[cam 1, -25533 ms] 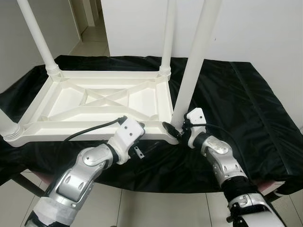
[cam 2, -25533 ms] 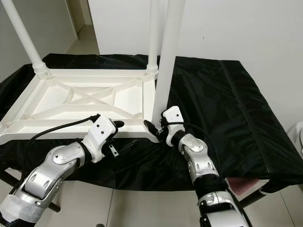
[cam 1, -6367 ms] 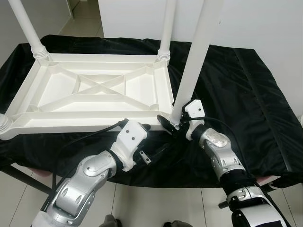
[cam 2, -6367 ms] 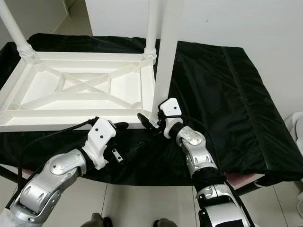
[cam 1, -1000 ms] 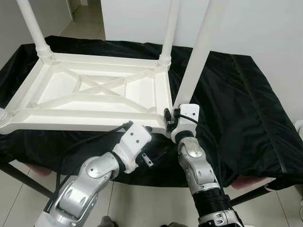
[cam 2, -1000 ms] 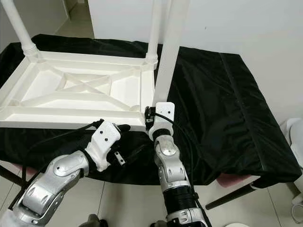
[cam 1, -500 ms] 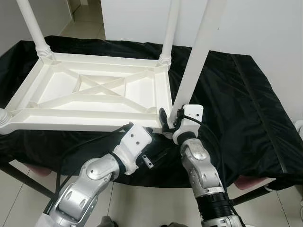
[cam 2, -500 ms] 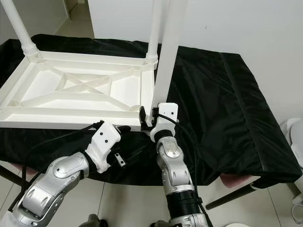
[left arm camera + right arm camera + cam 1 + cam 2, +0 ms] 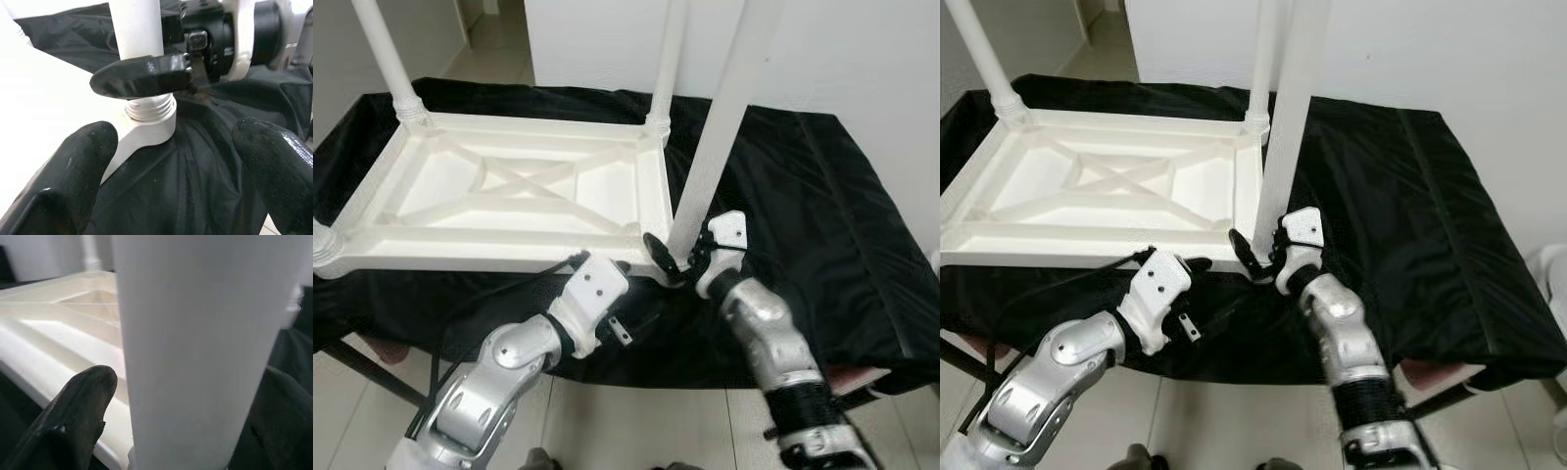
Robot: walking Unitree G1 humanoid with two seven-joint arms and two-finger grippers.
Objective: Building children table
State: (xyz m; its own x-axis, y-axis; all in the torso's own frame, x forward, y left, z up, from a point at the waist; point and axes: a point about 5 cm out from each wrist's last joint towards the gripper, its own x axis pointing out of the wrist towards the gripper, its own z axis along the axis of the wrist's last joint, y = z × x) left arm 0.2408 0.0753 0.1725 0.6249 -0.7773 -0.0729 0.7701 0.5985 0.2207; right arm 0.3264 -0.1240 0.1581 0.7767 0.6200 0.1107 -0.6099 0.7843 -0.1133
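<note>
The white plastic table (image 9: pixel 509 211) lies upside down on a black cloth (image 9: pixel 822 225) that covers a work surface, its ribbed underside facing up. Legs stand upright at its corners: one at the far left (image 9: pixel 386 59), one at the far right (image 9: pixel 668 59), and the leg (image 9: pixel 720 127) at the near right corner — the one being handled.

The right gripper (image 9: pixel 677 257) is at the base of this near right leg, just above the corner socket (image 9: pixel 146 128). Its two black fingers sit on either side of the leg, one finger (image 9: pixel 78 416) on the table side and the other on the cloth side. In the right wrist view the leg stands between them; the fingers are not closed around the leg. In the left wrist view one black finger (image 9: pixel 142 76) of the right gripper lies across the leg directly above its threaded collar.

The left gripper (image 9: pixel 171 171) is just in front of the table's near edge, near the same corner. Its fingers (image 9: pixel 63 181) are spread apart and hold nothing — the socket and the cloth are visible between them. A black cable (image 9: pixel 499 279) runs from the left wrist across the near edge of the table.
</note>
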